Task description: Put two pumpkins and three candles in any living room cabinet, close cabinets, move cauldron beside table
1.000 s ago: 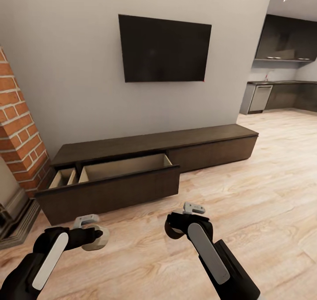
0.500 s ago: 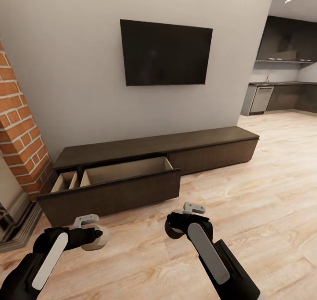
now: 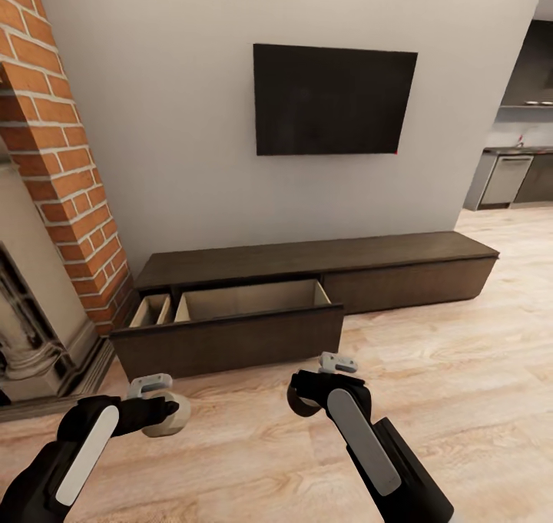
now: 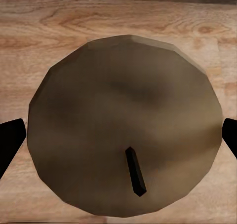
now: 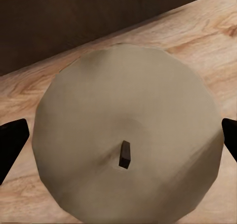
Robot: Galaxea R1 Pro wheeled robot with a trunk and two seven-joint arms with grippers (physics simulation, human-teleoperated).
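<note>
each gripper is clamping a short pale grey wax candle: left gripper [image 3: 170,414] at 7 o'clock, right gripper [image 3: 316,385] at 6. the left candle [image 4: 123,123] and right candle [image 5: 128,135] are likely proving light, rigid and smooth, so side grips are suiting them. the long dark brown cabinet [image 3: 307,256] is waiting at 12, drawer open.

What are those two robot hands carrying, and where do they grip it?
Each holds a candle by its sides: the left gripper clamps one candle, the right gripper another candle, wick ends facing the wrist cameras.
</note>
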